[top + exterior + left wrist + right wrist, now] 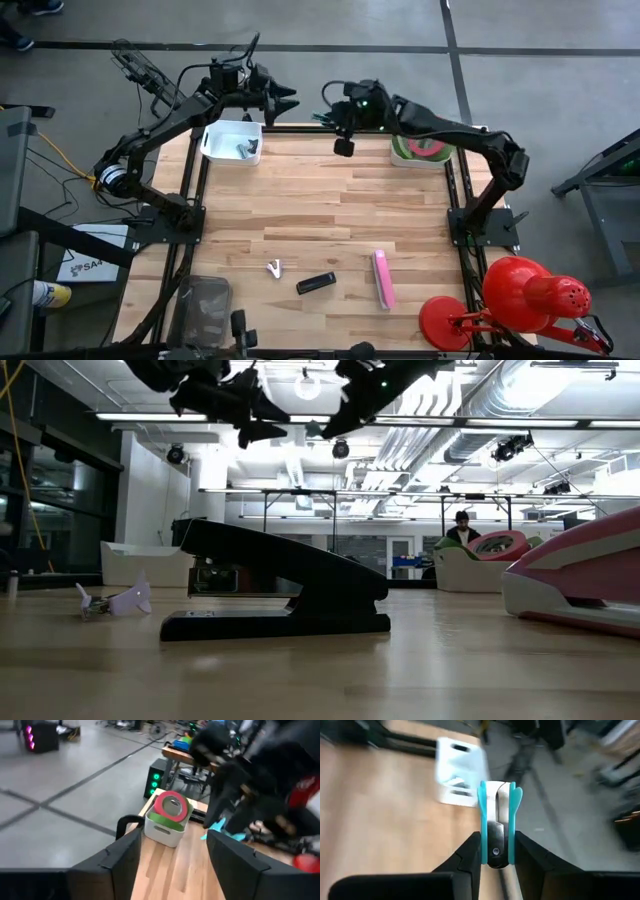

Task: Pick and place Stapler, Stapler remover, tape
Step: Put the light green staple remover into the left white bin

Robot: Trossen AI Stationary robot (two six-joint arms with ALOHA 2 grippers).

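Observation:
My right gripper [496, 851] hangs above the table's far edge [330, 108], shut on a teal staple remover [497, 815]. My left gripper [172, 857] stands open with nothing between its fingers, high over the far edge [288, 100] beside the left white bin [232, 142]. It faces the right gripper. A black stapler [316, 284], a pink stapler [382, 278] and a small white staple remover [275, 268] lie on the table near its front. Red and green tape rolls [170, 809] sit in the right white bin [420, 152]. My right gripper pinches the teal staple remover by its two flat teal sides [483, 845], at the riveted hinge end, between the two fingers. Its clawed end [499, 790] sticks out forward past the fingertips. The remover is lifted clear of the table.
The left white bin holds a small grey object [247, 150]. A red desk lamp [510, 300] stands at the near right corner, and a clear container [205, 300] at the near left. The wood between the bins and the staplers is bare.

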